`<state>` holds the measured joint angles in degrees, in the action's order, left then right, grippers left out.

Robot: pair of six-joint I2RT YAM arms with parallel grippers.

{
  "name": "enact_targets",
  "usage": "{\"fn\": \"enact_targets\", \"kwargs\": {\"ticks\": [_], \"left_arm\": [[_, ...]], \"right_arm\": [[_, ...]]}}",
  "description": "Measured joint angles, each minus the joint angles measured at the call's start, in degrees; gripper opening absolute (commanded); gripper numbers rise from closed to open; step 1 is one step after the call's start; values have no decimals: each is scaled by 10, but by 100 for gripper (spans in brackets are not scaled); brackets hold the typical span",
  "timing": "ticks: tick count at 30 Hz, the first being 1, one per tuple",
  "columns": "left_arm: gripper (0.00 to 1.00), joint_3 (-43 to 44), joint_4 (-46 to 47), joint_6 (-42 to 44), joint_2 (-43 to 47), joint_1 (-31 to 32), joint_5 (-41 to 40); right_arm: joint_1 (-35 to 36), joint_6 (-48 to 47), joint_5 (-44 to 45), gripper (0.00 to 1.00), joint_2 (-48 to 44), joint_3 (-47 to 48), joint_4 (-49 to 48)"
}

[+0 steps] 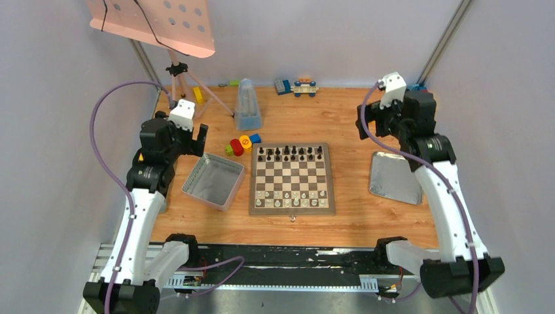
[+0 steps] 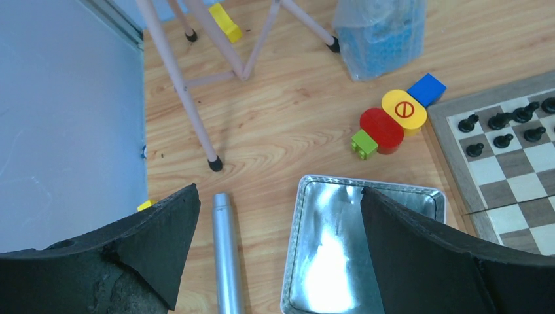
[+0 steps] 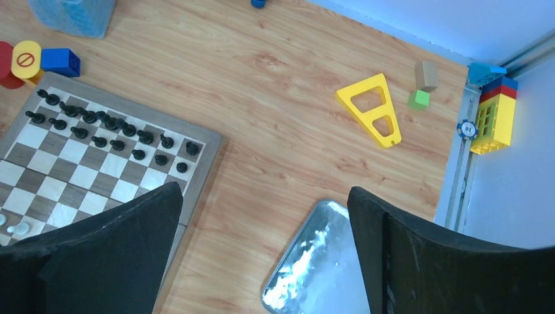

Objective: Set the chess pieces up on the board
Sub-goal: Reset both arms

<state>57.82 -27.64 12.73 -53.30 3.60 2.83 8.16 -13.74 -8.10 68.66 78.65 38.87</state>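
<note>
Sitting mid wood table [image 1: 353,118]: board [image 1: 292,178] | grey walls [image 1: 39,98] | L gripper [image 2: 278,196], R gripper [image 3: 263,191] wide, empty.

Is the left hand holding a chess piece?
No, the left gripper is wide open with nothing in it.

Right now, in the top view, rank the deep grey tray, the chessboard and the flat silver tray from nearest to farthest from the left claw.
1. Deep grey tray, on the left side, right beside the left claw.
2. Chessboard, in the middle.
3. Flat silver tray, on the far right.
</note>
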Motion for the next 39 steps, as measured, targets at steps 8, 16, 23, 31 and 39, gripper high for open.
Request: {"fn": "enact_targets", "kwargs": {"ticks": [8, 16, 23, 31, 39], "left_arm": [[100, -73, 20, -16, 108, -1, -19], [100, -171, 49, -15, 201, -2, -21], [100, -196, 61, -12, 226, -2, -18], [100, -196, 61, -2, 226, -2, -16], [100, -196, 60, 4, 226, -2, -12]], "right_arm": [[-24, 43, 0, 100, -205, -202, -54], [-38, 77, -11, 100, -323, -362, -104], [-52, 80, -44, 100, -342, -396, -128], [-65, 79, -54, 100, -356, -403, -142], [-68, 79, -57, 100, -342, -404, -143]]}}
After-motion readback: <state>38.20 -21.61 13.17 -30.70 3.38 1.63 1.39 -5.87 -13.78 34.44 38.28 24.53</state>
